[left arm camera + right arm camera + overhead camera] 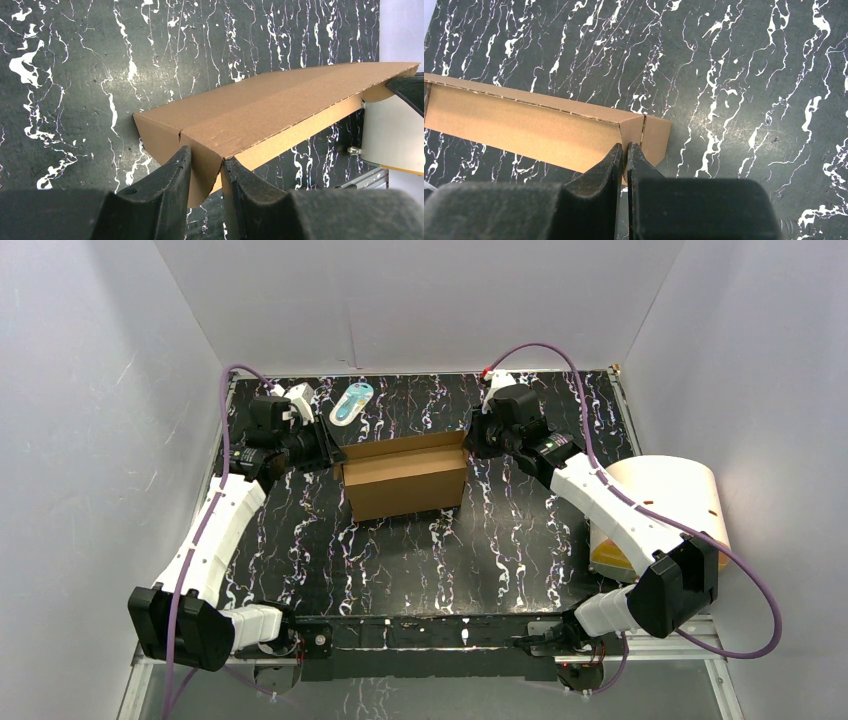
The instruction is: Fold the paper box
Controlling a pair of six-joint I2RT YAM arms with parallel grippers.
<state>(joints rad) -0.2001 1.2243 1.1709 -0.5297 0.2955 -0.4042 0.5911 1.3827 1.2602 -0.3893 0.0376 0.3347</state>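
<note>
The paper box (405, 477) sits on the black, white-veined surface (420, 560), a little beyond the middle and between the two arms. It is plain brown corrugated cardboard, partly formed. The near long wall stands upright, and the top is open towards the back.

The left hand (335, 455) is at the box's left end. Seen from the left wrist, its two dark fingers (172, 172) are a little apart, with a rounded cardboard flap between them, but this hand is not yet clamped on the box. From there the cardboard (260, 107) runs away in a long creased panel, its raw fluted edge showing along one side.

The right hand (470, 440) is at the box's right end, up near the far corner. Seen from the right wrist, its fingers (644, 167) are almost together, with only a thin gap between them. They are pinching a thin edge of cardboard at the corner, just beside a short slit. The long wall (524, 130) stretches off to the left of that view.

A small white-and-blue oval item (352, 403) lies at the back of the surface, behind the box and apart from it. A cream cylinder with an orange base (665, 510) lies on its side at the right edge, partly behind the right arm.
</note>
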